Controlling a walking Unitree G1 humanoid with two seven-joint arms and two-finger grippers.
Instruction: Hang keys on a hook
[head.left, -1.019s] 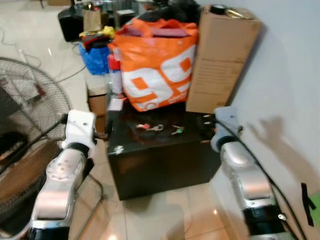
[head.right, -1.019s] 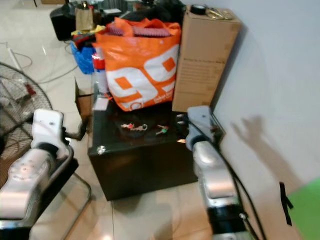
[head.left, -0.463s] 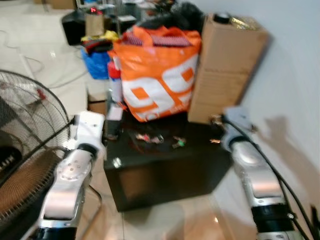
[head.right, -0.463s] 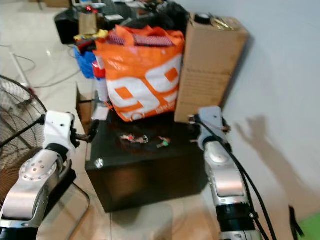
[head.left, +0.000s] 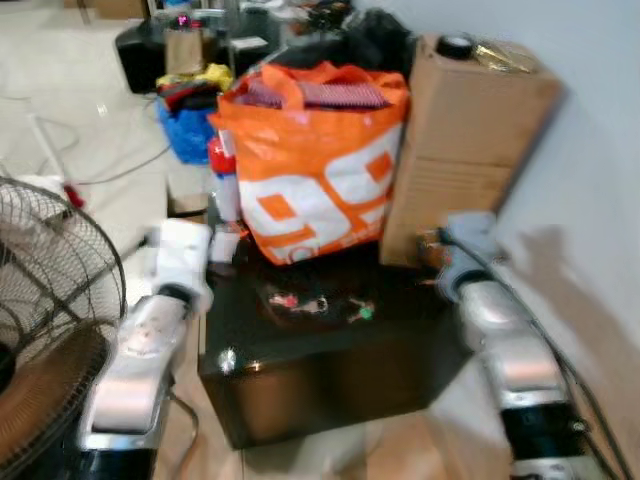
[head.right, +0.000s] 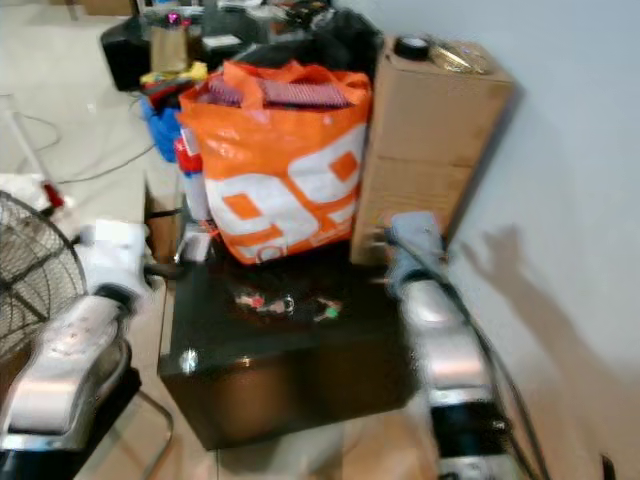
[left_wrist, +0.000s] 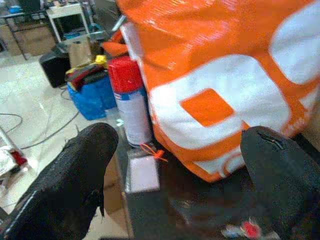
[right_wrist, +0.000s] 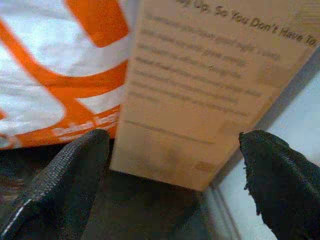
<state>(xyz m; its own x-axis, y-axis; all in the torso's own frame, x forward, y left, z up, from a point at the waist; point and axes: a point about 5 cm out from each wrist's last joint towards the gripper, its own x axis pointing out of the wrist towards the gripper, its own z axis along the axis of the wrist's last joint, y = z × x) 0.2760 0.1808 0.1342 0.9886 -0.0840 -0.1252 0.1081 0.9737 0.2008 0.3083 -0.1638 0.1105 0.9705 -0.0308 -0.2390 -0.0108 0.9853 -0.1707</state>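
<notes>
Both of your grippers hover with fingers spread wide apart and nothing between them: the left gripper (left_wrist: 175, 165) by the black table's (head.left: 300, 375) left edge, the right gripper (right_wrist: 170, 165) at its back right corner, facing the cardboard box (head.left: 470, 150). You will find the keys (head.left: 298, 301) lying flat on the tabletop between the two arms, just in front of the orange bag (head.left: 310, 160), untouched by either gripper.

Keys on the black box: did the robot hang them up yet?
Not yet. The keys lie loose on the black box, in front of the orange bag. Both tools, left and right, are open and hold nothing. Left to do: grab the keys and hang them.
</notes>
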